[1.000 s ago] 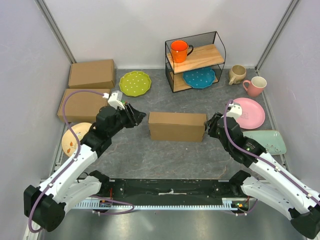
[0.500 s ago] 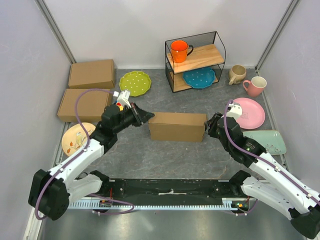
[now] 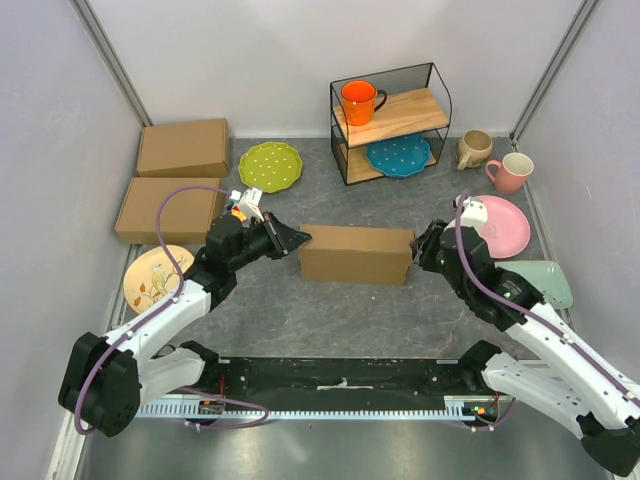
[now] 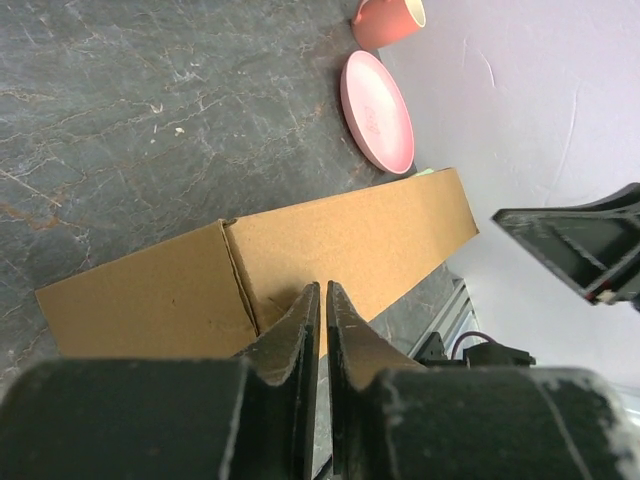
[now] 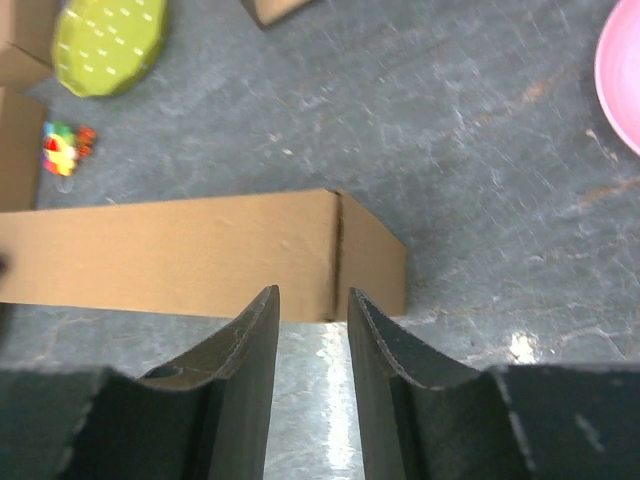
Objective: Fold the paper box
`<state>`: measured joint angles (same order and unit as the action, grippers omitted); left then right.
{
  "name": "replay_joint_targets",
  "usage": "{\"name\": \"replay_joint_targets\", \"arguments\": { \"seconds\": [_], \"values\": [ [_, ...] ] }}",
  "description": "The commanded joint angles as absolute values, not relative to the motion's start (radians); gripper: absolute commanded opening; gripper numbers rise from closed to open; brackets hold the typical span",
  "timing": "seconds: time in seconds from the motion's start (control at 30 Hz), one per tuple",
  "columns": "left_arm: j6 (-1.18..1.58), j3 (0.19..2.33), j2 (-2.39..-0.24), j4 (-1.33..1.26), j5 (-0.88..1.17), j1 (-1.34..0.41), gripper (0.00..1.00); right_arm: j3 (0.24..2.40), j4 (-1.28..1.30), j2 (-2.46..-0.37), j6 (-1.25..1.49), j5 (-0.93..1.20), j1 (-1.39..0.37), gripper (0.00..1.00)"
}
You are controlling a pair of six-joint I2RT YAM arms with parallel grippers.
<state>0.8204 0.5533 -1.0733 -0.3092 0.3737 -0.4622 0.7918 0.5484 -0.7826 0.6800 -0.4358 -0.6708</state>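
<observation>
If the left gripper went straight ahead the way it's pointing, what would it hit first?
Probably the paper box: the left gripper points at its left end, tips very close to the cardboard; whether they touch is unclear.

A grey stone-patterned worktop [image 3: 330,310] is enclosed by plain white walls [image 3: 250,60], with a wire-and-wood shelf [image 3: 415,108] at the back.

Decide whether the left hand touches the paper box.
Cannot tell: top view puts the left hand at the paper box end, neither contact nor gap plain.
</observation>
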Motion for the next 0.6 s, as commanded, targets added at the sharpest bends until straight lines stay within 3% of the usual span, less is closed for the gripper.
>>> {"name": "replay_joint_targets", "arguments": {
  "seconds": [0.0, 0.17, 0.27, 0.47, 0.53, 0.57],
  "values": [
    [0.778, 0.583, -1.091, -0.219, 0.370, -0.465, 0.14, 0.911, 0.505, -0.765, 0.637, -0.402, -0.675, 0.37],
    [0.795, 0.558, -1.109, -0.239, 0.377, -0.465, 0.14, 0.848, 0.457, -0.804, 0.640, -0.376, -0.676, 0.16],
    [0.798, 0.551, -1.112, -0.245, 0.383, -0.465, 0.14, 0.769, 0.457, -0.837, 0.658, -0.370, -0.675, 0.10],
    [0.756, 0.564, -1.085, -0.207, 0.370, -0.465, 0.14, 0.707, 0.462, -0.838, 0.672, -0.365, -0.670, 0.11],
    [0.739, 0.578, -1.059, -0.201, 0.359, -0.465, 0.17, 0.741, 0.459, -0.815, 0.661, -0.389, -0.672, 0.15],
    [0.732, 0.586, -1.046, -0.195, 0.339, -0.465, 0.21, 0.755, 0.456, -0.808, 0.652, -0.397, -0.670, 0.24]
  ]
}}
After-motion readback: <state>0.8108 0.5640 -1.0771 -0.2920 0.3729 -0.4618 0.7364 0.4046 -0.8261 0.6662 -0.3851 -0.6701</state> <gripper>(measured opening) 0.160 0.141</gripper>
